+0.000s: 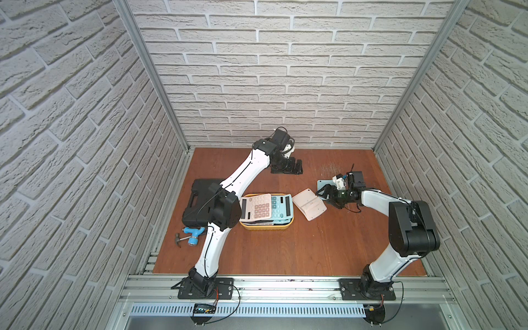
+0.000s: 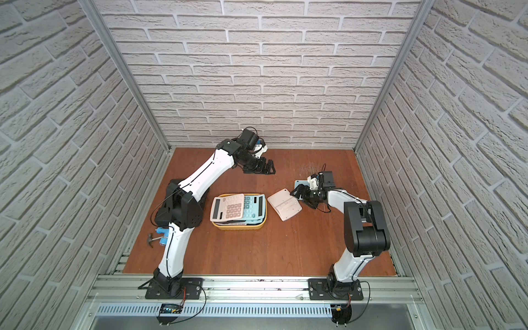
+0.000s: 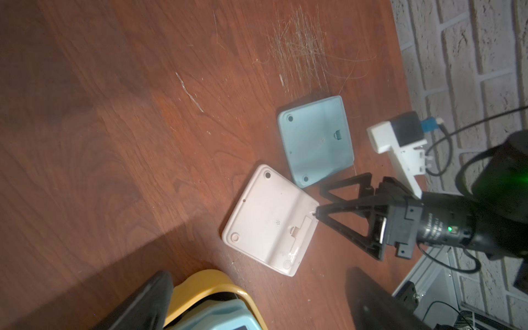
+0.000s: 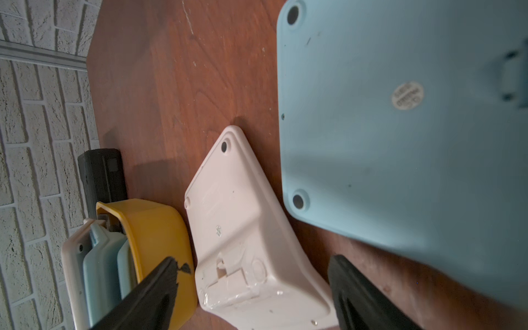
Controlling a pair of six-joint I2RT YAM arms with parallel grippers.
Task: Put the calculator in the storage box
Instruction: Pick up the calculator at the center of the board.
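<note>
A pale pink calculator [image 1: 309, 204] [image 4: 237, 217] lies face down on the brown table, right of the yellow storage box [image 1: 267, 227] [image 4: 160, 228]. My right gripper [image 1: 324, 194] [image 4: 254, 288] is low at its thick end and open. Its fingers [image 4: 151, 294] stand by the back right corner of that end. A blue calculator [image 3: 314, 140] [image 4: 400, 128] lies face down just behind it. The box holds a pink calculator [image 1: 255, 207] and a blue one [image 1: 281, 205]. My left gripper [image 1: 297, 167] [image 3: 257, 307] hangs open above the table's back, holding nothing.
A black hard case [image 1: 200, 200] lies left of the box, partly under my left arm. A small hammer and a blue tool [image 1: 191, 234] lie by the table's left edge. Brick walls close in three sides.
</note>
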